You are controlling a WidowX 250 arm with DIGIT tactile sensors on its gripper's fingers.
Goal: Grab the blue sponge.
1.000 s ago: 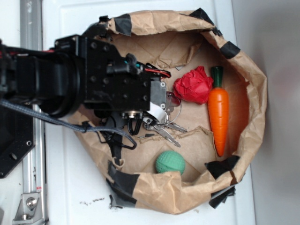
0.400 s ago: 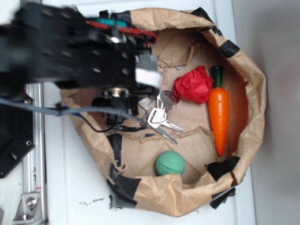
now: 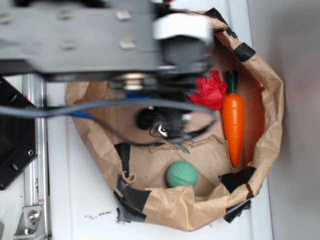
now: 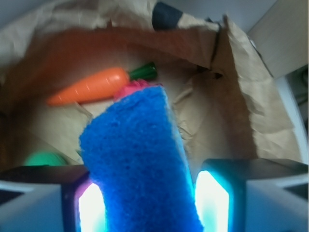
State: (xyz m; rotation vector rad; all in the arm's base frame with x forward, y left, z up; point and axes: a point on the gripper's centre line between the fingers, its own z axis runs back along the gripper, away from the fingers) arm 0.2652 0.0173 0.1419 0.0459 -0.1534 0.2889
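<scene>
The blue sponge [image 4: 140, 159] fills the middle of the wrist view, standing on end between my gripper's [image 4: 145, 198] two lit fingers. The left pad [image 4: 91, 208] touches it, and the right pad [image 4: 212, 203] meets it only near the bottom edge of the frame. The sponge hangs above the bag floor. In the exterior view the blurred black arm [image 3: 100, 37] covers the top left, and the sponge is hidden under it.
All lies inside a brown paper bag [image 3: 272, 100] with black tape patches. An orange toy carrot [image 3: 233, 122] lies at the right, a red crumpled lump [image 3: 212, 92] beside it, a green dimpled ball [image 3: 181, 174] near the front, and keys [image 3: 172, 140] under the arm.
The arm has risen toward the camera and swung right over the bag. It now looks larger and blurred and hides most of the keys. The other objects have not moved.
</scene>
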